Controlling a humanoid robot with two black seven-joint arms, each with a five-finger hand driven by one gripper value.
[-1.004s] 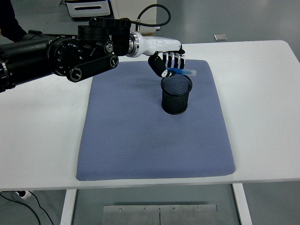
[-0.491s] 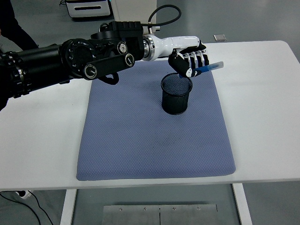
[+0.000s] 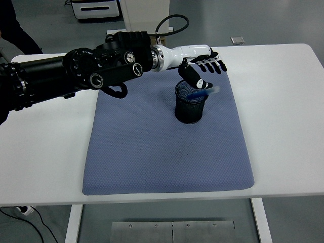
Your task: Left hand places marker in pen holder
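Note:
My left hand (image 3: 203, 71) reaches in from the left over the far side of the black mesh pen holder (image 3: 191, 109), which stands upright on the blue-grey mat (image 3: 152, 152). The fingers (image 3: 214, 64) are spread and hold nothing. The blue marker (image 3: 201, 93) is blurred and lies tilted at the holder's mouth, its pale end sticking out over the right rim. The hand is just above and behind it, no longer touching it.
The mat lies on the white table (image 3: 283, 111). A small grey block (image 3: 237, 40) lies on the floor beyond the table's far edge. A white cabinet (image 3: 96, 7) stands beyond the table. A person's dark sleeve (image 3: 15, 28) shows at the top left.
The hand carried the marker from behind the holder to above its right rim, then opened. The marker has left the fingers and dropped to the holder's mouth.

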